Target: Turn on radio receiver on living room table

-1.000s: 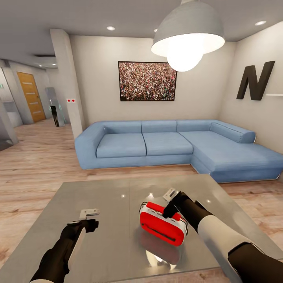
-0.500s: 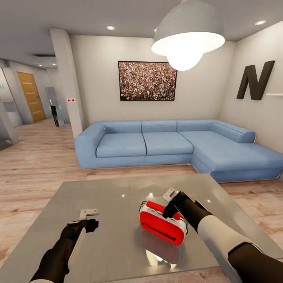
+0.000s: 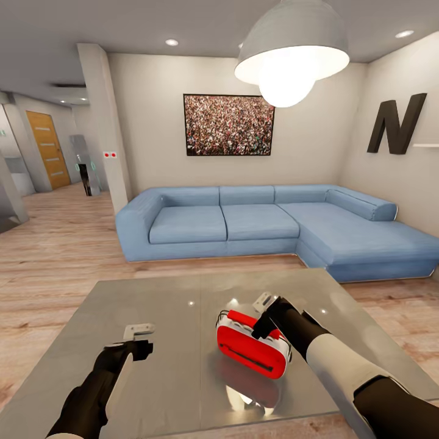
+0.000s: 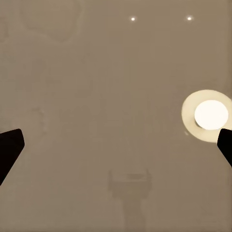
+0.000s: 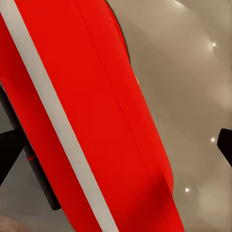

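Note:
The red radio receiver (image 3: pixel 251 346) with its white trim lies tilted on the glossy grey table (image 3: pixel 183 292), right of the middle, its dark slot facing me. My right gripper (image 3: pixel 263 324) rests against the radio's top by the handle. In the right wrist view the gripper (image 5: pixel 116 145) is open, its dark fingertips (image 5: pixel 9 152) far apart and the red body (image 5: pixel 96 121) very close between them. My left gripper (image 3: pixel 143 347) hovers over bare tabletop at the left. It is open and holds nothing; the left wrist view gives its fingertips (image 4: pixel 9 147) wide apart above the reflective surface.
A blue L-shaped sofa (image 3: pixel 244 225) stands behind the table, across a strip of wood floor (image 3: pixel 61 268). A white pendant lamp (image 3: pixel 291 55) hangs above the table's far right. A column (image 3: pixel 103 122) and a hallway with an orange door (image 3: pixel 49 149) lie at the left.
The whole view has shifted very slightly. Both arms and the radio keep their places.

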### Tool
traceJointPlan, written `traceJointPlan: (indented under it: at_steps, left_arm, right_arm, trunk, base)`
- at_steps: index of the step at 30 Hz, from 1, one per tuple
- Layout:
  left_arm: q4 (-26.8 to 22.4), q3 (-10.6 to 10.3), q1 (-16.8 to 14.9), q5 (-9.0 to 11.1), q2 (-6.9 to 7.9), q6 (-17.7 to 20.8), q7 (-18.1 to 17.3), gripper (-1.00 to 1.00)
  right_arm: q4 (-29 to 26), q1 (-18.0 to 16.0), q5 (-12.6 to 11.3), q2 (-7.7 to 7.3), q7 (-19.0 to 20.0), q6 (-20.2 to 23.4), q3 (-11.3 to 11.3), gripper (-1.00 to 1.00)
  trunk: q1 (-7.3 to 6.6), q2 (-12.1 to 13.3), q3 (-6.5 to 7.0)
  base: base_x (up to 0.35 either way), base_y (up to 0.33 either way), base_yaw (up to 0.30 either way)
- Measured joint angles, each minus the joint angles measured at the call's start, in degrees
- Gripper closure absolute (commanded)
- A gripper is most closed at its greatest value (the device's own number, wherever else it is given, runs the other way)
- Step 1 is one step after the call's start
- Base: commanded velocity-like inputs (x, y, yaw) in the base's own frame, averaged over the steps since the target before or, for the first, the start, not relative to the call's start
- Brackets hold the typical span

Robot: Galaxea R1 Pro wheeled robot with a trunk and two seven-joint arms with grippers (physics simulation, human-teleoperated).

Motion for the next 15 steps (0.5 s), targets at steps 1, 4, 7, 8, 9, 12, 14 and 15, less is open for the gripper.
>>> traceJointPlan:
  at_steps: [1, 4, 7, 8, 9, 12, 14, 15]
  left_arm:
    - [0.01, 0.00, 0.00, -0.01, 0.01, 0.00, 0.00, -1.00]
    - [0.02, 0.01, 0.00, 0.04, -0.01, 0.00, 0.00, -1.00]
    - [0.01, 0.00, 0.00, 0.03, -0.02, 0.00, 0.00, -1.00]
    - [0.03, 0.00, 0.00, 0.04, -0.02, 0.00, 0.00, -1.00]
    - [0.04, 0.00, 0.00, 0.02, -0.02, 0.00, 0.00, -1.00]
    - [0.05, 0.01, 0.00, 0.06, -0.01, 0.00, -0.03, -1.00]
    - [0.03, 0.00, 0.00, 0.07, -0.02, 0.00, -0.04, -1.00]
    - [0.02, 0.00, 0.00, 0.07, -0.02, 0.00, -0.02, -1.00]
  right_arm:
    - [0.00, -0.01, 0.00, 0.00, 0.00, 0.00, 0.00, -1.00]
    - [0.00, 0.00, -0.02, 0.00, 0.00, 0.00, 0.00, -1.00]
    - [0.00, 0.00, -0.04, 0.00, 0.00, 0.00, 0.00, -1.00]
    - [0.00, 0.01, -0.04, 0.00, 0.00, 0.00, 0.00, -1.00]
    - [0.00, 0.02, -0.04, 0.00, 0.00, 0.00, 0.00, -1.00]
    - [0.00, 0.04, -0.04, 0.00, 0.00, 0.00, 0.00, -1.00]
    - [0.00, 0.01, -0.04, 0.00, 0.00, 0.00, 0.00, -1.00]
    - [0.00, -0.02, -0.04, 0.00, 0.00, 0.00, 0.00, -1.00]
  trunk:
    - [0.00, 0.00, 0.00]
    - [0.00, 0.00, 0.00]
    - [0.00, 0.00, 0.00]
    - [0.21, -0.39, -0.18]
    - [0.43, -0.79, -0.35]
    - [0.44, -0.80, -0.36]
    - [0.44, -0.80, -0.36]
    - [0.44, -0.80, -0.36]
  base:
    - [0.000, 0.000, 0.000]
    - [0.000, 0.000, 0.000]
    - [0.000, 0.000, 0.000]
    - [0.000, 0.000, 0.000]
    - [0.000, 0.000, 0.000]
    - [0.000, 0.000, 0.000]
    - [0.000, 0.000, 0.000]
    - [0.000, 0.000, 0.000]
